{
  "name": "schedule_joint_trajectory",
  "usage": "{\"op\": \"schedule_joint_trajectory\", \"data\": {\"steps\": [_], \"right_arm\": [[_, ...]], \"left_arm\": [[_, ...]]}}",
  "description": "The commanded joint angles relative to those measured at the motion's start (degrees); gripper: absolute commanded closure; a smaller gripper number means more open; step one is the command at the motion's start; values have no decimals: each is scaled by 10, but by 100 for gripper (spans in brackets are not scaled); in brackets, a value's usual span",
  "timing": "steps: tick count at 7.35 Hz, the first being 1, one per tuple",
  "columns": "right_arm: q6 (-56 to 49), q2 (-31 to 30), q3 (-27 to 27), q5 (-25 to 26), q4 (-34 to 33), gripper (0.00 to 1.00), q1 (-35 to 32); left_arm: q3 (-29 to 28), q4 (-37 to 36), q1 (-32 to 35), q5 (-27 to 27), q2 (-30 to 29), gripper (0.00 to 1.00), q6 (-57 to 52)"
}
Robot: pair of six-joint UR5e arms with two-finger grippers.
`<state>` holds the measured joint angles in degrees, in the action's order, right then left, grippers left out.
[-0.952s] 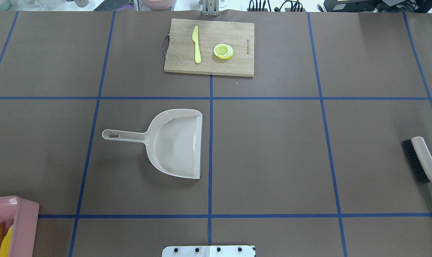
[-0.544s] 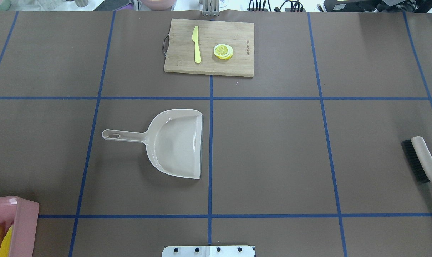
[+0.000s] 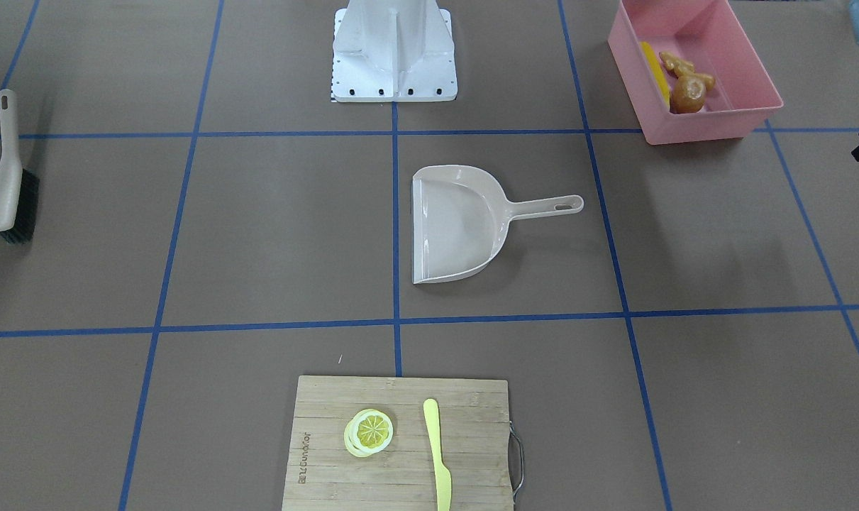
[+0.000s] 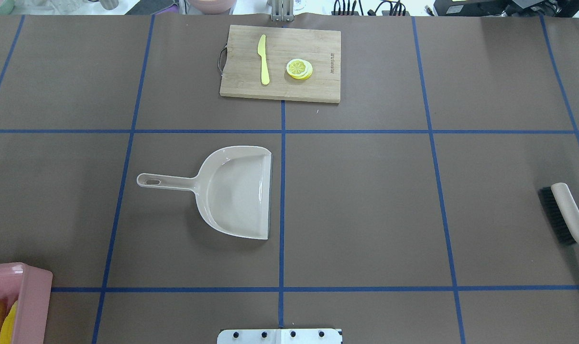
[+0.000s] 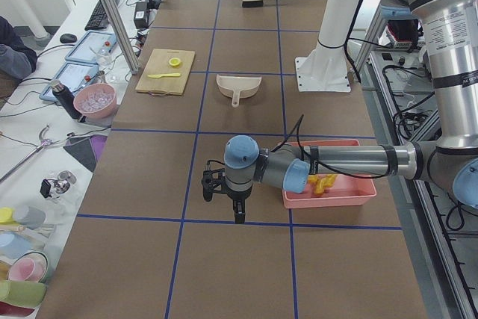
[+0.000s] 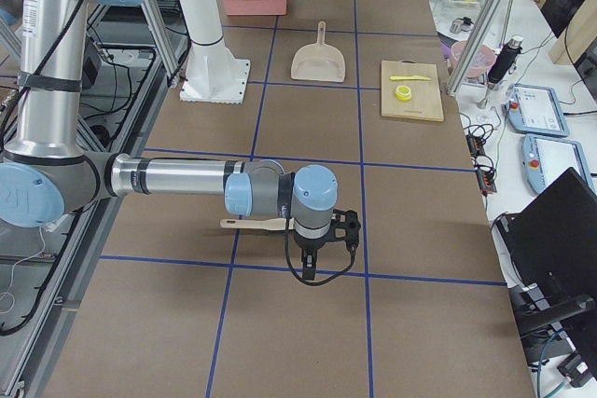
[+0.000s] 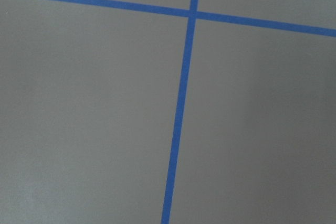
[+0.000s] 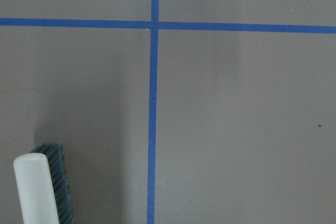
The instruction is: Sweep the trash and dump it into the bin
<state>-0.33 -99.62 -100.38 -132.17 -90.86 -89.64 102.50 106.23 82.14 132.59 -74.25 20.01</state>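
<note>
The pink bin (image 3: 713, 121) stands at the table's near-left corner and also shows in the overhead view (image 4: 31, 296). In it lie the yellow corn cob (image 3: 652, 67), the tan ginger root (image 3: 677, 65) and the brown potato (image 3: 686, 94). The left gripper (image 5: 238, 217) hangs over bare table beside the bin, pointing down. The right gripper (image 6: 312, 272) hangs near the brush (image 6: 252, 224). Both show clearly only in the side views, and both are open. Neither wrist view shows fingers.
The beige dustpan (image 4: 236, 191) lies empty in the middle, handle to the left. The brush (image 4: 566, 215) lies at the right edge. A wooden cutting board (image 4: 318, 91) at the far side holds a lemon slice (image 4: 299, 68) and a plastic knife (image 4: 263, 59). The robot base (image 3: 394, 50) stands at the near edge.
</note>
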Motion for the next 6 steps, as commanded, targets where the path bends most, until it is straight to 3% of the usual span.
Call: {"op": "schedule_joint_trajectory", "data": {"steps": [1, 6], "right_arm": [[4, -1, -1, -1, 1, 0, -2], [2, -1, 0, -1, 0, 0, -3]], "left_arm": [[-1, 13, 15, 0, 2, 1, -9], [-5, 13, 29, 0, 1, 1, -7]]}}
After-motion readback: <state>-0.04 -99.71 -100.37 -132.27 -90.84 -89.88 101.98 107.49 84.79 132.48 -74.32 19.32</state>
